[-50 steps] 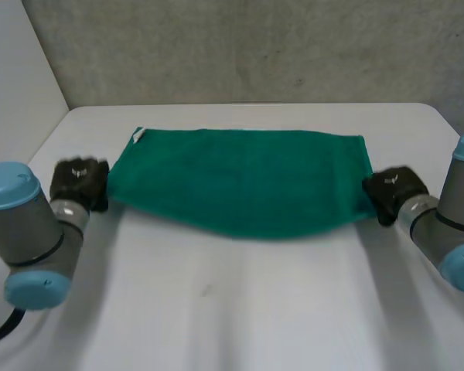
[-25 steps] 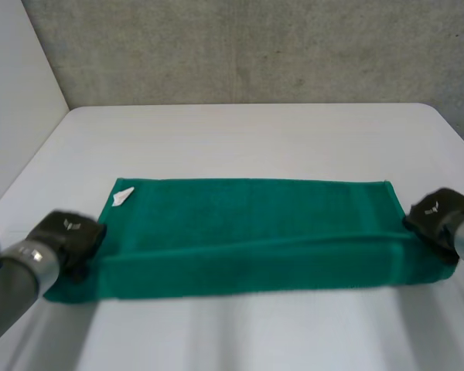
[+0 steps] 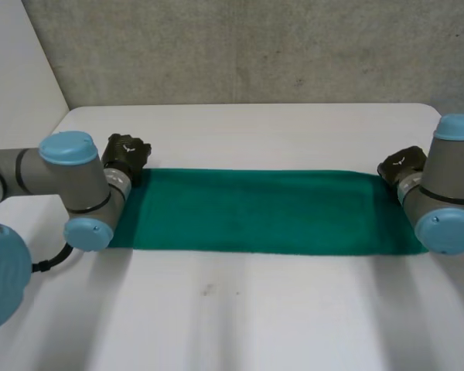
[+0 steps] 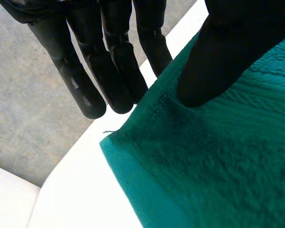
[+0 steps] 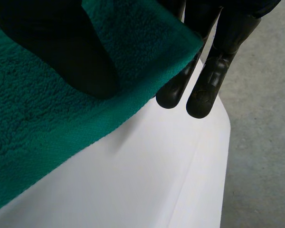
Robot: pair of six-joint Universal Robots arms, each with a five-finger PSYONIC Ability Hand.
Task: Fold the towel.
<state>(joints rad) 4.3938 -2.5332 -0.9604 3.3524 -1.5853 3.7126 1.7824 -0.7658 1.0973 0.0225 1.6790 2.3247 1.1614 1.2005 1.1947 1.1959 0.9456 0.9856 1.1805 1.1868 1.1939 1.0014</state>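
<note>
A green towel point(image 3: 255, 210) is held as a long folded strip across the white desk point(image 3: 247, 309). The left hand point(image 3: 126, 152) pinches its far left corner, thumb on top. The right hand point(image 3: 402, 165) pinches the far right corner likewise.

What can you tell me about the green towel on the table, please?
The green towel is a fluffy terry cloth with a ribbed band near one end. It stretches as a long, narrow strip across the white table, its far edge held up. The left hand pinches its far left corner between thumb and fingers, and the right hand pinches the far right corner likewise.
</note>
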